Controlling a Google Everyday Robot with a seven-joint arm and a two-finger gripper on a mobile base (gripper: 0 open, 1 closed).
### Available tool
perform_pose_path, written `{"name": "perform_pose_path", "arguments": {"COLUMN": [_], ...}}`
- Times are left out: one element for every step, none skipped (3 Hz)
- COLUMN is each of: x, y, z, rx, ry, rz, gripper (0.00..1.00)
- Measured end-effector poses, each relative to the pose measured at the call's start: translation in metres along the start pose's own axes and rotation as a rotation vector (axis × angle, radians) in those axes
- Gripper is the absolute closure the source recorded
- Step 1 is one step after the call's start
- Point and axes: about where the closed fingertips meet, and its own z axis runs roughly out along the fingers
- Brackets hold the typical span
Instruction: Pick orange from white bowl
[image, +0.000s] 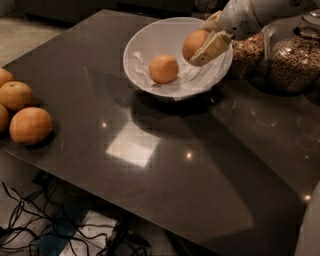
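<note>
The white bowl, lined with crumpled white paper, stands at the back middle of the dark table. My gripper reaches in from the upper right and is shut on the orange. It holds the orange just above the bowl's right inner side, with one tan finger in front of the fruit. A second small orange lies in the bowl's bottom, to the left of the gripper and apart from it.
Four bigger oranges lie at the table's left edge. Two glass jars of nuts stand right of the bowl, close behind the arm. Cables lie on the floor below the table's front edge.
</note>
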Motion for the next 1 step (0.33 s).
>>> {"name": "perform_pose_path", "arguments": {"x": [0.0], "y": [0.0], "z": [0.0], "rx": [0.0], "ry": [0.0], "rz": [0.0], "gripper": [1.0]}}
